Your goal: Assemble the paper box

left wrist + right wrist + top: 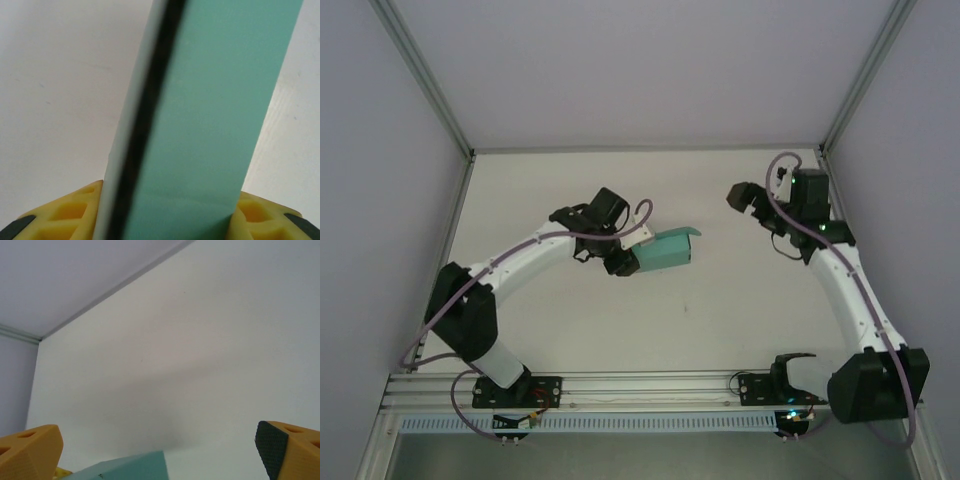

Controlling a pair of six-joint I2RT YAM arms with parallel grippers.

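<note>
Top external: left hand (626, 262) clamps the paper box (667, 250).

— What colour is the paper box (667, 250)?
— Plain teal-green, with a dark line along one edge.
— And the claws?
— The left claw (624, 262) has yellow fingers (60, 215); the right claw (157, 452) is yellow too, with a black dimpled pad (270, 445).
— The table (720, 320)?
— Plain white, under pale grey walls (380, 150).

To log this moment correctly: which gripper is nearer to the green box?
Left. The left gripper is clamped on one end of the box; the right gripper is open, apart from the box, beyond its other end.
</note>
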